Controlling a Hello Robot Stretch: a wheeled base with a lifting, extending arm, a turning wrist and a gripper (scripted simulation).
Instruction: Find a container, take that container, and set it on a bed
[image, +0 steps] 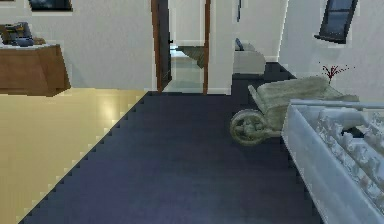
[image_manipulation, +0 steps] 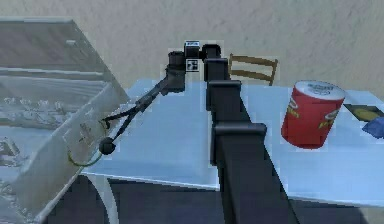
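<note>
My gripper (image_manipulation: 108, 134) holds the white crate (image_manipulation: 45, 100) by its edge.

Arm side view:
- White open crate (image_manipulation: 40, 100), 9 o'clock: cut off by the left edge.
- Wooden chair (image_manipulation: 252, 68), 2 o'clock: mostly hidden behind the table (image_manipulation: 170, 140) and arm (image_manipulation: 235, 150).
- Blue object (image_manipulation: 374, 124), 3 o'clock: cropped, unidentifiable.
- Gripper (image_manipulation: 105, 134): holds the white crate by its edge.

Forward view:
- Wooden cabinet (image: 30, 68), 10 o'clock: cropped.
- Dark item (image: 18, 36) on top: too small to name.
</note>
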